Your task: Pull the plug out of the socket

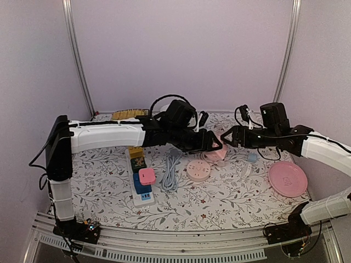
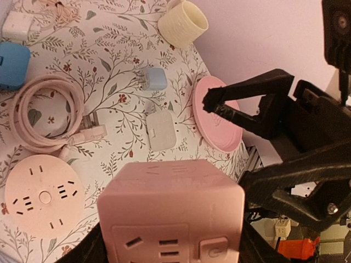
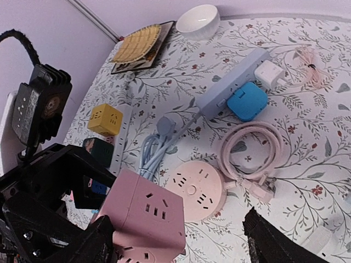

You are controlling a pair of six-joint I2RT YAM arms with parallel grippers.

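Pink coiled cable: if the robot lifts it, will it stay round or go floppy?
Probably floppy: the pink cable lies in loose, soft loops, so it would likely sag and uncoil. Its plug end looks chunkier than the cord, so it may dangle lowest. It probably won't roll, lying flat on the tablecloth.

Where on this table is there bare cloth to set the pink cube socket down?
Bare cloth lies along the near edge, between the white power strip and the pink plate, in front of the round pink socket. Another patch lies left of the strip. The middle, around the grey cable, is crowded.
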